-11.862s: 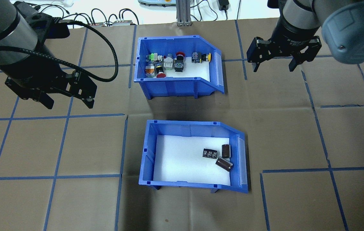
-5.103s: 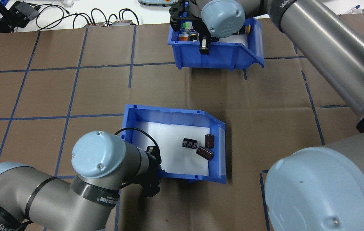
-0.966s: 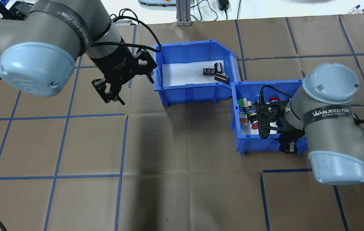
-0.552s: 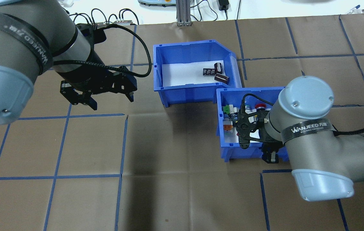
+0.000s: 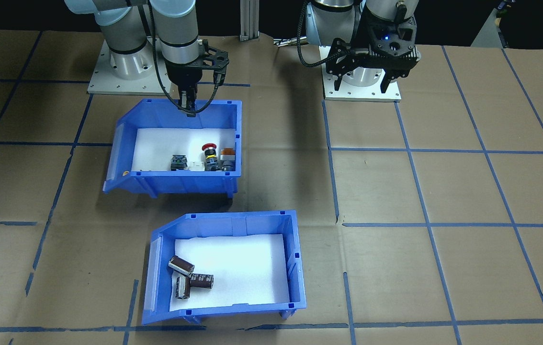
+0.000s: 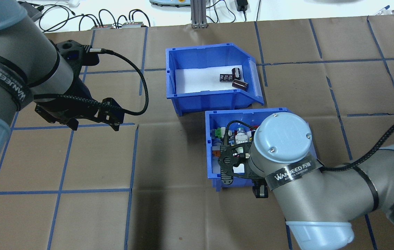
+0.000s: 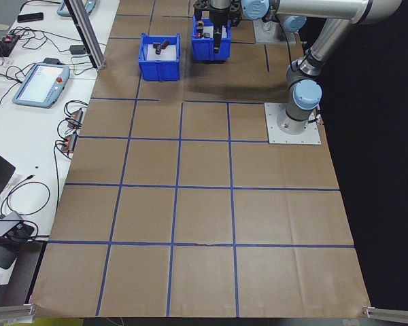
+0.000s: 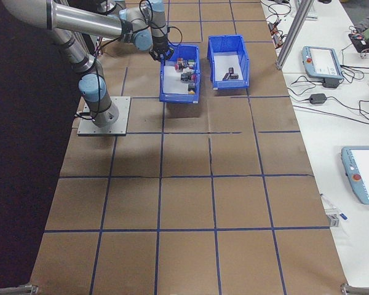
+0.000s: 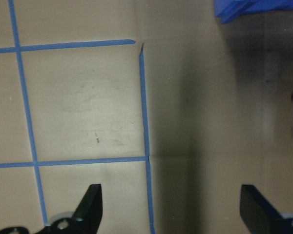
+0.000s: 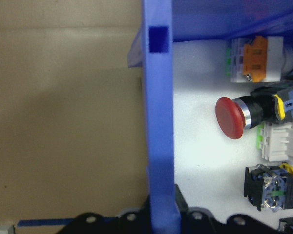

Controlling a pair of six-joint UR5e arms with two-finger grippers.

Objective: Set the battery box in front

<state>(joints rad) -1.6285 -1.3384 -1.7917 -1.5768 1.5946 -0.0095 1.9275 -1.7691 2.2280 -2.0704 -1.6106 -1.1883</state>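
Nearest the robot's base, the right gripper [image 5: 188, 106] is seen clamped narrowly on the rear wall of a blue plastic open-top switch bin [image 5: 180, 184]; in the right wrist view that wall is pinched upright between the black fingers [image 10: 185, 217]. Coloured push-buttons and switches [image 5: 210, 152] are gathered on its white foam liner toward one side. Off to the other side, the left gripper [image 9: 171, 209] is held wide apart and empty above the brown paper-covered table marked with blue tape lines [image 6: 183, 208], touching nothing. Farther out, just beyond the switch bin, the blue plastic open-top battery box [image 6: 211, 97] is found on the far side of the table from the robot, with its three dark brown, silver-ended cylinders [image 6: 236, 78] lying together by the sloped end. The two bins are close, and whether they touch cannot be told. The step in hand is judged to be the settling of the switch bin behind the battery box. It is best done if the bin is lowered flat, the battery box is left unbumped, and the jaws are opened fully before being lifted straight up off the wall.
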